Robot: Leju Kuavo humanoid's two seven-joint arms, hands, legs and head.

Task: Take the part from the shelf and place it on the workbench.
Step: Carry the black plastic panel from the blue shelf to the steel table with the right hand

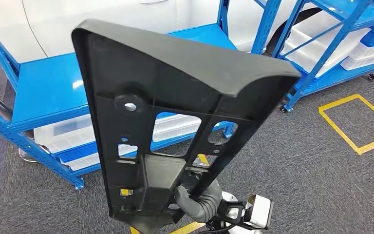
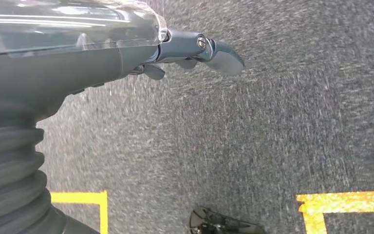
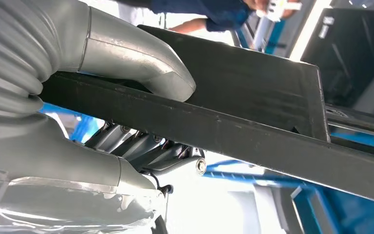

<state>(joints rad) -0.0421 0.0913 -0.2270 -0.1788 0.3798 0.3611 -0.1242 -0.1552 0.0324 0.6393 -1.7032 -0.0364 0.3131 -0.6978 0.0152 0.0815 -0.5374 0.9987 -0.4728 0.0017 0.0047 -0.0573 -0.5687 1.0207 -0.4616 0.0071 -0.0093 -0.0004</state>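
Black perforated part [image 1: 175,122], upright

The part [image 1: 175,126], a large black plastic panel with cut-out openings, stands tilted upright in the air, gripped at its lower end.

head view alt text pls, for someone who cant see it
A large black plastic part is held upright close to the camera by the robot's right hand at its lower edge. Behind stand blue shelves on grey carpet.
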